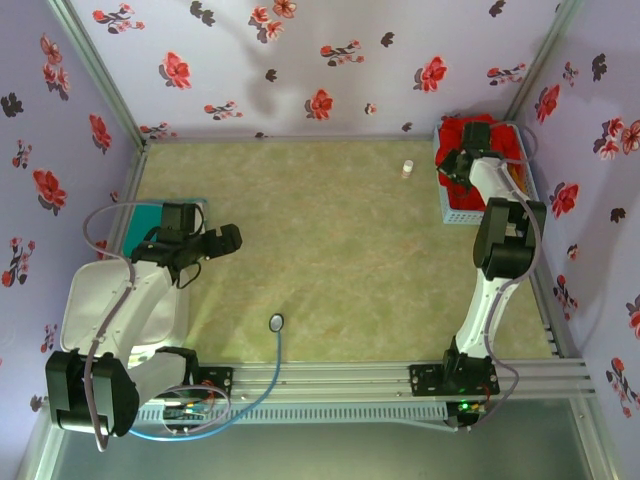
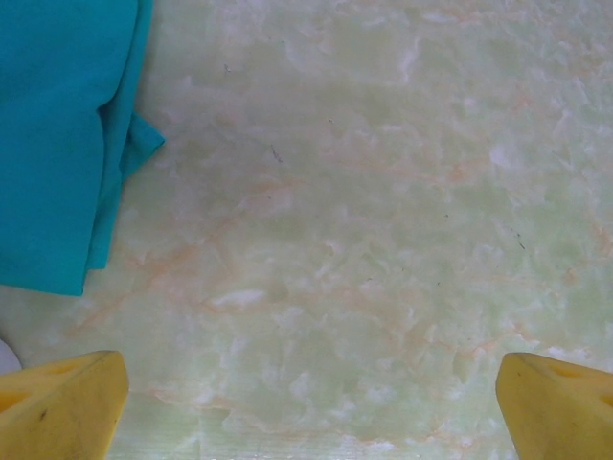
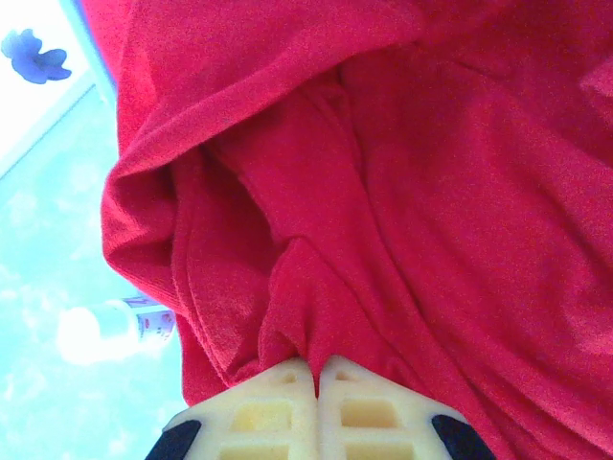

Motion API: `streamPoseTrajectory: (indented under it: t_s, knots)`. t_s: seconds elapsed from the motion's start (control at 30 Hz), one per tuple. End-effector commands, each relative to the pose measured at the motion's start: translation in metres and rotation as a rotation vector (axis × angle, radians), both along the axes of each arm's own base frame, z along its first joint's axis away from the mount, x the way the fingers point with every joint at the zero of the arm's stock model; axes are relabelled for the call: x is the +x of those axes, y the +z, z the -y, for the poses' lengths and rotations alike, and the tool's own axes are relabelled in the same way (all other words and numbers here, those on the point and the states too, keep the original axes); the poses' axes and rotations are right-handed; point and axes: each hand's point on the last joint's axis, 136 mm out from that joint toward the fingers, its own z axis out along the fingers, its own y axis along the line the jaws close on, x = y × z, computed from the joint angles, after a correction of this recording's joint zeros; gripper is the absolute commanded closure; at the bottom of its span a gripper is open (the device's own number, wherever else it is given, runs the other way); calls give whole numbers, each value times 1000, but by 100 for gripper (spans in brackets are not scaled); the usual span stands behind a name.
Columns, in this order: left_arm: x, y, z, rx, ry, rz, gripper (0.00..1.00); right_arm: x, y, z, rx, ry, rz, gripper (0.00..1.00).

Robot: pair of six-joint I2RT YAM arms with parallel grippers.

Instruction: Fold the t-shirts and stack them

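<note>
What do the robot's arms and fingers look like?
The left arm and right arm are white tubes with black joints, trailing grey cables. The left end effector has yellow fingers; the right end effector has cream ones with black patches.

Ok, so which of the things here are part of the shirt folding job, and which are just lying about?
Part of the job:
red shirt, pinched in the shut right tool
teal shirt, on the table near the open left tool

Just lying about:
small white bottle
blue basket under the red shirt
white tub
cable with a round end
</note>
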Motion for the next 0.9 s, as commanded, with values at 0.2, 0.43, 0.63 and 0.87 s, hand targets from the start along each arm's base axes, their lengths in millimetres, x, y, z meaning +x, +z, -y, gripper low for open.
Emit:
streamPoseTrajectory:
  t_s: [0.2,0.43,0.63,0.87]
  knots:
    - [3,10,5,-36,11,11,1,-24,110,6,-98,-42,222,100]
    - [8,11,12,-74,6,-1,2,-60,183,-20,-209,28,396,100]
    - [15,17,14,-74,-4,15,2,-99,237,-59,-300,161,527,100]
    - [27,25,18,-82,-13,32,2,-152,283,-133,-348,445,693,100]
